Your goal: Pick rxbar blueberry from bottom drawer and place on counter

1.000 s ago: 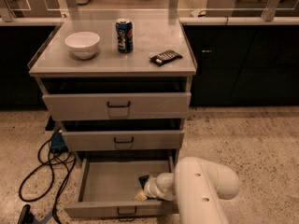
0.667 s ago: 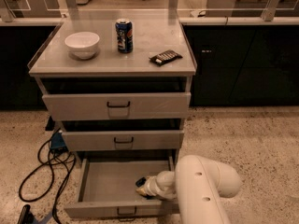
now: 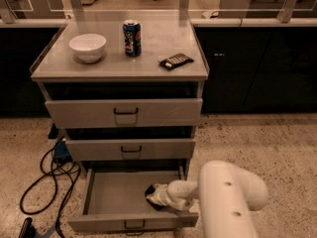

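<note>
The bottom drawer (image 3: 99, 197) is pulled open at the foot of the cabinet. My gripper (image 3: 156, 196) reaches down into its right part, with the white arm (image 3: 228, 192) coming from the lower right. A small dark shape (image 3: 150, 189) shows at the gripper's tip and looks like the rxbar blueberry; most of it is hidden by the gripper. The counter (image 3: 109, 66) is the pale grey top of the cabinet.
On the counter stand a white bowl (image 3: 87, 46), a blue can (image 3: 132, 37) and a black bar with white stripes (image 3: 176, 60). The two upper drawers (image 3: 124, 112) are shut. Black cables (image 3: 47, 177) lie on the floor at the left.
The gripper has moved a little up. The things on the counter have not moved.
</note>
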### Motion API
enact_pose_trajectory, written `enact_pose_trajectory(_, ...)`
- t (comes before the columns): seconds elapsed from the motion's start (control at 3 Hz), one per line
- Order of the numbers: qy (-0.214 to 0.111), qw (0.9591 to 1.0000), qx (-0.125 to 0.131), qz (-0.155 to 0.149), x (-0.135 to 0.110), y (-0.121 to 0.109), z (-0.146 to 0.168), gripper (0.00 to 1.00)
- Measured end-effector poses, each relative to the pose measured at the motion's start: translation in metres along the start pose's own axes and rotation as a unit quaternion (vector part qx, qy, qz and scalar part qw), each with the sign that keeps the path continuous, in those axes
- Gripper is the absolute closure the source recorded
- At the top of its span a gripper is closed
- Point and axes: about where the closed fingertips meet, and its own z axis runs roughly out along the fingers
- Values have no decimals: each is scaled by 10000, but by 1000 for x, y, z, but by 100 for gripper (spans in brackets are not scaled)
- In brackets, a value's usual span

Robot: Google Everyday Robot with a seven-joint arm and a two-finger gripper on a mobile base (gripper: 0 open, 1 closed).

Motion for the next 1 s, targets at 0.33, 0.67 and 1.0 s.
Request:
enact_pose_trajectory(0.33, -538, 9947, 593, -647, -74, -2, -58, 100)
enact_pose_trajectory(0.67, -1001, 9868, 871, -924, -140, 43, -97, 100)
enact_pose_trajectory(1.0, -1393, 9809, 977, -946, -182, 108, -133, 100)
